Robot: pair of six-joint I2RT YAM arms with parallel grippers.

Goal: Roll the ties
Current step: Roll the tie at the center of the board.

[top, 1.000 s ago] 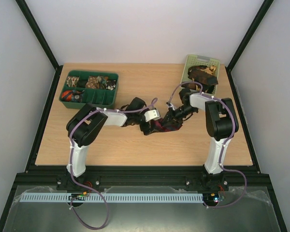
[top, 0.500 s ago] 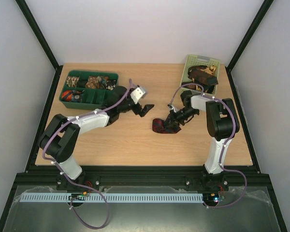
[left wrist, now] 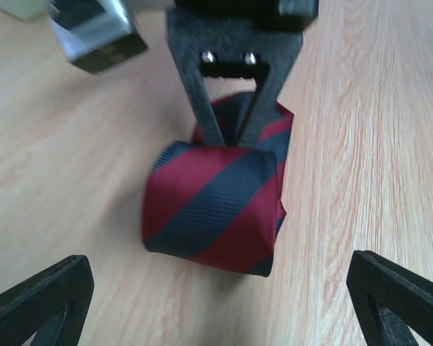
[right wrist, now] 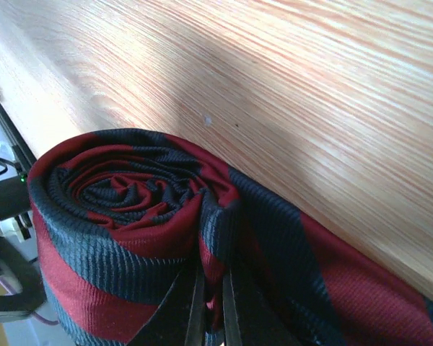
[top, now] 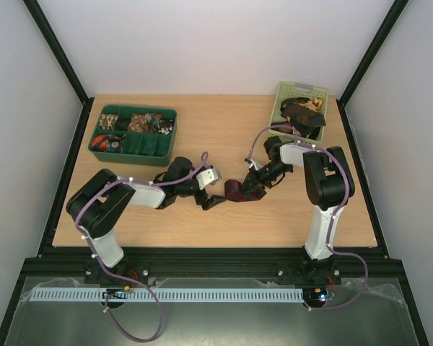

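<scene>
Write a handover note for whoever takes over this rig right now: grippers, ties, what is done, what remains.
Right gripper: shut on the red-and-navy striped tie, pinching it where the roll meets the loose part.
Left gripper: open, empty, just beside that tie.
The striped tie lies partly rolled on the table.
Done: this one is only partly rolled; the tray seems to hold more rolls.
To do: finish rolling it and put it away, probably in the tray; roll the ties in the basket.

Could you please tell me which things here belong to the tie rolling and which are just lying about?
Job: partly rolled striped tie; right gripper pinching it; open left gripper nearby; dark ties heaped top right.
Also for the job: pale green basket under them; dark green divided tray.
</scene>
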